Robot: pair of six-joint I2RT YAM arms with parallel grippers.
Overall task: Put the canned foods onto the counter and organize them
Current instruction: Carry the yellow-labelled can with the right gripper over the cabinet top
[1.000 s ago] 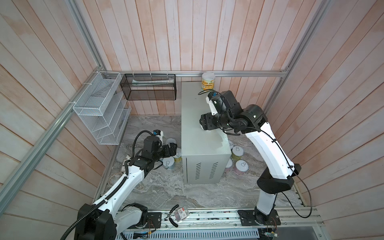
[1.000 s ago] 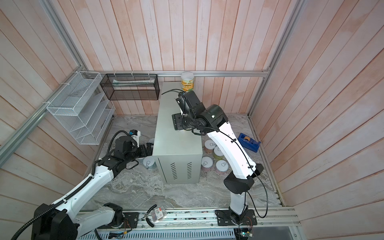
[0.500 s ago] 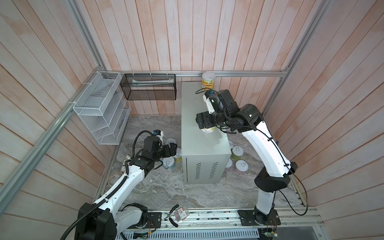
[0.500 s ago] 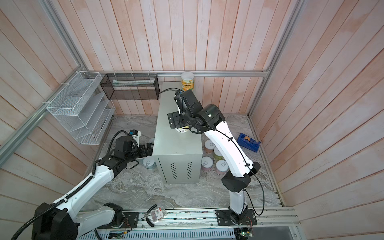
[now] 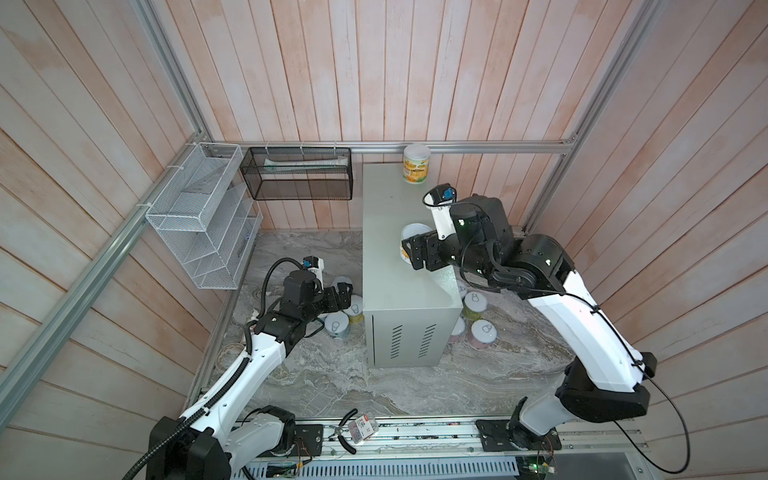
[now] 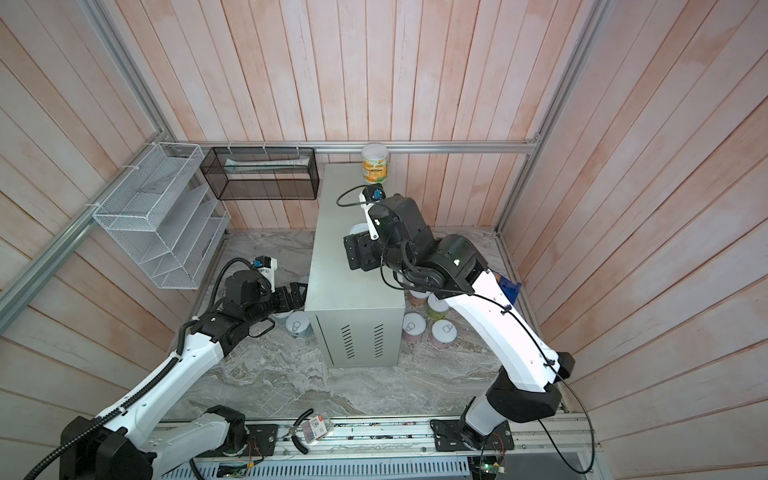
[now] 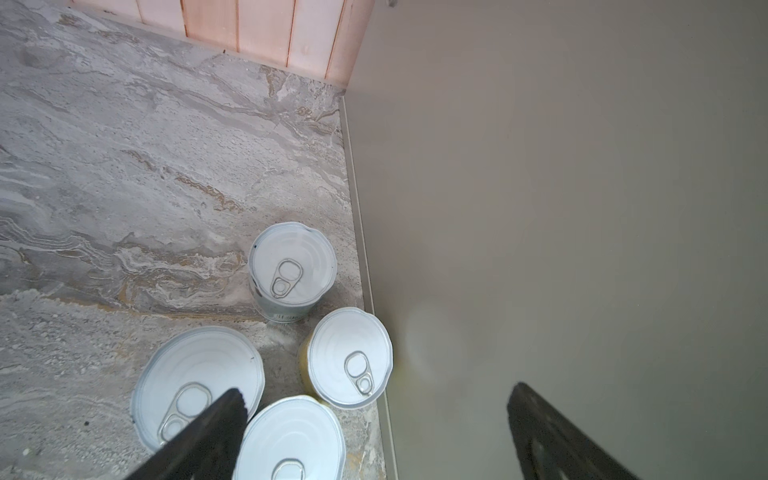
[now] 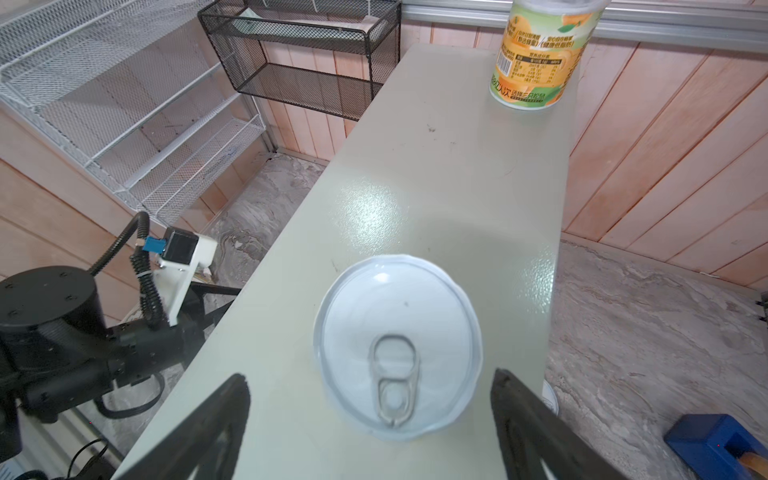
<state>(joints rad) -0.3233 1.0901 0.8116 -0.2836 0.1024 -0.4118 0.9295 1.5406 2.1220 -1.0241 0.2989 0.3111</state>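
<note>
The counter (image 5: 390, 208) is a tall pale grey-green cabinet, seen in both top views. An orange-and-green labelled can (image 5: 416, 164) stands at its far end. A second can (image 8: 397, 345) with a silver pull-tab lid stands upright mid-top. My right gripper (image 8: 370, 378) hovers just over it, open, fingers spread clear on both sides. Low at the cabinet's left side, my left gripper (image 7: 378, 390) is open and empty above several floor cans (image 7: 351, 357). More cans (image 5: 482, 332) stand on the marble floor right of the cabinet.
A white wire rack (image 5: 203, 216) and a black mesh basket (image 5: 301, 174) hang on the left and back walls. A blue object (image 8: 715, 444) lies on the floor at the right. Pliers and a tag (image 5: 357, 430) rest on the front rail.
My right gripper has opened and let go of the can, which now stands free on the counter; the gripper has drawn back slightly. The left arm has not moved.
</note>
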